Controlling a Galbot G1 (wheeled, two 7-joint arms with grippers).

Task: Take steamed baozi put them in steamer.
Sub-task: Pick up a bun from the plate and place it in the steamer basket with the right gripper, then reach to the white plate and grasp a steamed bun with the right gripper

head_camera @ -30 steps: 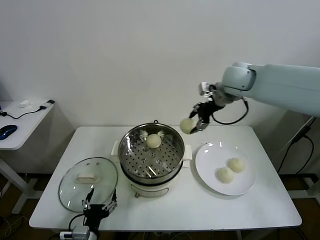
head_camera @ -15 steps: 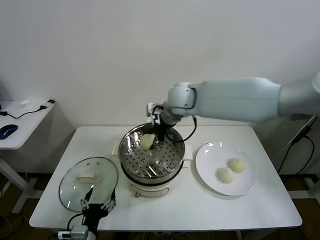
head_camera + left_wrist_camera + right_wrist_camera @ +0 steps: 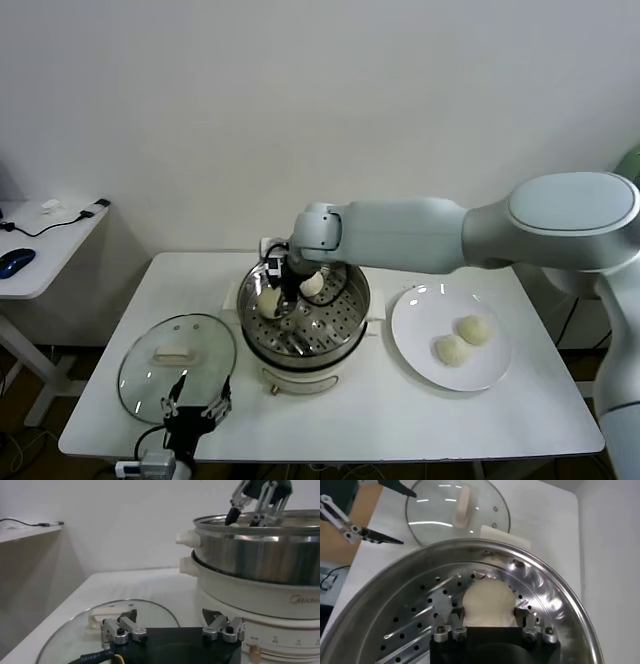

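Head view: right pincer (image 3: 272, 303) has carried baozi (image 3: 268, 302) into steamer (image 3: 345, 322), seemingly loosening.

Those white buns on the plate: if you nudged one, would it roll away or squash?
The two steamed baozi on the white plate look rounded yet flat-bottomed, so probably they would slide rather than roll. Their smooth, doughy skin suggests they are soft, light, and likely dent under a hard pinch.

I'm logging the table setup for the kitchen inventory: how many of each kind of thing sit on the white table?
Baozi: 4, two in the steamer, two on the plate
Steamer: 1
White plate: 1
Glass lid: 1
Total: 7
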